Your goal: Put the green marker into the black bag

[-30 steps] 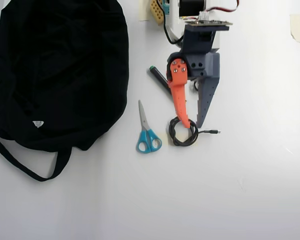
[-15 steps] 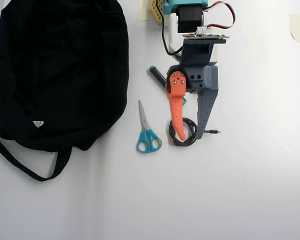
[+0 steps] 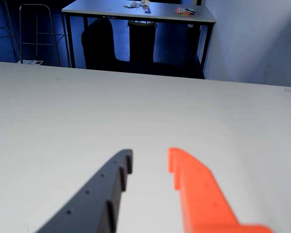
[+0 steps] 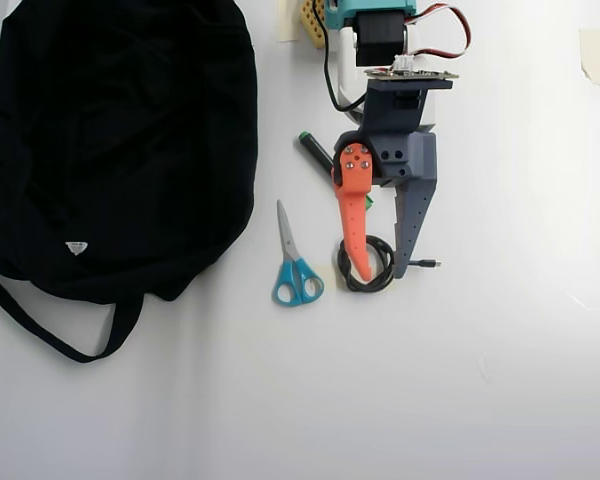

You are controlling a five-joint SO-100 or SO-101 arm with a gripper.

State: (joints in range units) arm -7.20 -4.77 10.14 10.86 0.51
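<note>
The overhead camera looked straight down on the white table (image 4: 500, 380), taking in everything from some height. The wrist camera sat low, facing along the tabletop toward a distant desk (image 3: 138, 13). Both showed the gripper (image 4: 382, 276) fingers.

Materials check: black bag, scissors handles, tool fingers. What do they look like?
Black bag: soft matte fabric, going by its folds and limp strap. Scissors: blue handles look like smooth plastic, the blades like bare grey metal. Tool: orange and grey fingers look like matte rigid plastic, probably 3D-printed; faint stepped edges and peg holes suggest this.
</note>
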